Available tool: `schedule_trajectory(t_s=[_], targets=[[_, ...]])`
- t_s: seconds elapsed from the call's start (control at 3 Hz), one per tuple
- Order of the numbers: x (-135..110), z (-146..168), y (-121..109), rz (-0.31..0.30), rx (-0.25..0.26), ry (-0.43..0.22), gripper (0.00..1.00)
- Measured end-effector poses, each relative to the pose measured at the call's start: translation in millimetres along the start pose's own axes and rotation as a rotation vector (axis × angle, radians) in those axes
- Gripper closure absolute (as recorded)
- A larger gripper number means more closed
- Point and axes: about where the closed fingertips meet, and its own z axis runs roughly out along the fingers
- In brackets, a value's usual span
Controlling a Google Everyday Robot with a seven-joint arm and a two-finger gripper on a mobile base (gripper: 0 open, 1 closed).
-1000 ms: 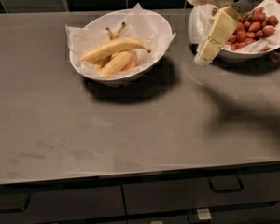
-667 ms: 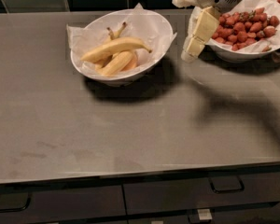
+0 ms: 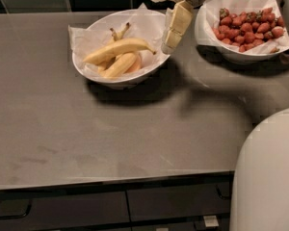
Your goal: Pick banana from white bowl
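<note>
The white bowl (image 3: 85,67), lined with crinkled white paper, stands on the grey counter at the back left of centre. The banana (image 3: 117,48) lies on top in it, long and curved, with its dark tip pointing right. Shorter bananas (image 3: 119,65) lie under and beside it. My gripper (image 3: 174,27), cream-coloured, hangs down from the top edge just above the bowl's right rim, close to the banana's tip and not touching it. It holds nothing that I can see.
A paper-lined bowl of red strawberries (image 3: 245,29) stands at the back right, just right of the gripper. A white part of my body (image 3: 267,177) fills the lower right corner. The counter's front edge (image 3: 111,182) has drawers below it. A dark tiled wall runs behind.
My gripper has moved left, from over the strawberry bowl's edge to the white bowl's right rim. The white body part has come into view at the lower right.
</note>
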Motion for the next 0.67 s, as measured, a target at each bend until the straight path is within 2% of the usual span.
schedule_trajectory(t_s=[0.33,0.67], targets=[[-2.2,1.5,-6.5,0.006,0.023,-0.013,0.0],[-7.4,22.5,-19.7,0.015,0.004,-0.068,0.0]])
